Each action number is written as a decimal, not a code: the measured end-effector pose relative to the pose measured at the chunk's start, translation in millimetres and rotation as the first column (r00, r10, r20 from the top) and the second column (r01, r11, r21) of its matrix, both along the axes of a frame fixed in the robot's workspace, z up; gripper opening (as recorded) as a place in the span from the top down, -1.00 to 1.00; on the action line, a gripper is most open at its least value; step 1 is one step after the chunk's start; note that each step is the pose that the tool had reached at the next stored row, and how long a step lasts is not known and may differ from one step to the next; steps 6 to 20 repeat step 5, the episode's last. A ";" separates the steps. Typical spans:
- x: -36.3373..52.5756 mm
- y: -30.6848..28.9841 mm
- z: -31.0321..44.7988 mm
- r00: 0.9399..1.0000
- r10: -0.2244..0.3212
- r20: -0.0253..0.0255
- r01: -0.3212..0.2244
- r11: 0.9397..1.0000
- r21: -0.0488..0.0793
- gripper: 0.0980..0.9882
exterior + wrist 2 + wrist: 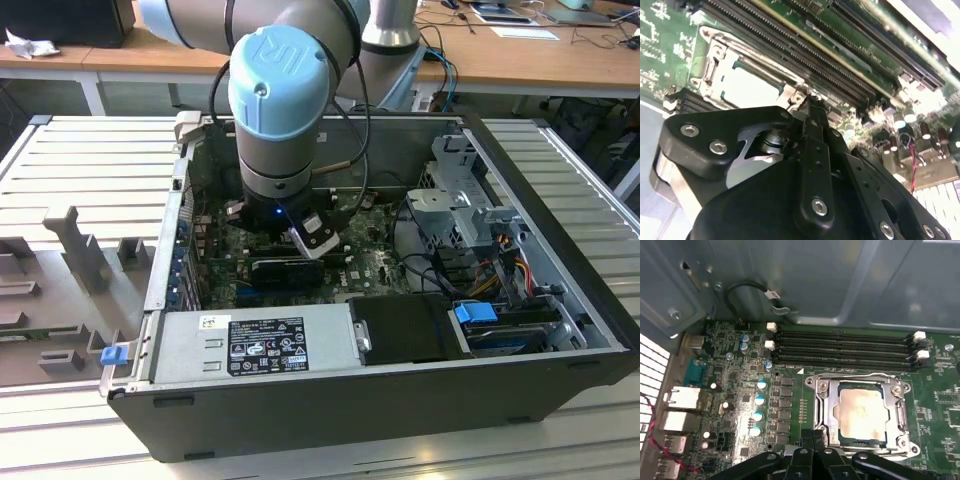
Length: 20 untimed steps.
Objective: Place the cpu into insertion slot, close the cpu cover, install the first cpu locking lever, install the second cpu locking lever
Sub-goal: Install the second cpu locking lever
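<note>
The cpu [862, 412], a pale silver square, lies in the insertion slot [861, 386] on the green board. The cpu cover [860, 377], a metal frame with a square window, lies flat over it. My gripper [813, 439] hovers at the socket's edge, on the side away from the memory slots. Its fingers are pressed together with nothing visible between them. In the second wrist view the gripper [812, 102] tip sits against the socket's corner, next to the cpu [752, 87] and cover [720, 55]. In the exterior view the gripper [302, 243] reaches down into the open computer case.
Long black memory slots [845, 347] run beside the socket, with capacitors [760, 400] and rear ports [682, 400] on the other side. A black cable loop [747, 287] hangs off the case wall. A power supply [255, 340] and drive cage [460, 200] crowd the case.
</note>
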<state>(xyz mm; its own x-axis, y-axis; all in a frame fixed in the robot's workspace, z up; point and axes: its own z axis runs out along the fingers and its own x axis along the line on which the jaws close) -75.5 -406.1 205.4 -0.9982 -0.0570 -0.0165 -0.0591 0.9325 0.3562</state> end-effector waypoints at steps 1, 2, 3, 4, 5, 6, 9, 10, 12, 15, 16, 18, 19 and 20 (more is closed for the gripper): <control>0.0 0.0 3.5 1.000 0.000 0.000 0.000 1.000 0.000 0.98; 0.0 0.0 6.0 1.000 0.000 0.000 0.000 1.000 0.000 0.98; 0.0 0.0 7.3 1.000 0.000 0.000 0.000 1.000 0.000 0.98; 0.0 0.0 8.2 1.000 0.000 0.000 0.000 1.000 0.000 0.98; 0.0 0.1 9.7 1.000 0.000 0.000 0.000 1.000 0.000 0.98; 0.0 0.1 9.7 1.000 0.000 0.000 0.000 1.000 0.000 0.98; 0.0 0.1 9.7 1.000 0.000 0.000 0.000 1.000 0.000 0.98; 0.0 0.1 9.7 1.000 0.000 0.000 0.000 1.000 0.000 0.98; 0.0 0.1 9.7 1.000 0.000 0.000 0.000 1.000 0.000 0.98; 0.0 0.1 9.7 1.000 0.000 0.000 0.000 1.000 0.000 0.98; 0.0 0.1 9.7 1.000 0.000 0.000 0.000 1.000 0.000 0.98; 0.0 0.1 9.7 1.000 0.000 0.000 0.000 1.000 0.000 0.98; 0.0 0.1 9.7 1.000 0.000 0.000 0.000 1.000 0.000 0.98; 0.0 0.1 9.7 1.000 0.000 0.000 0.000 1.000 0.000 0.98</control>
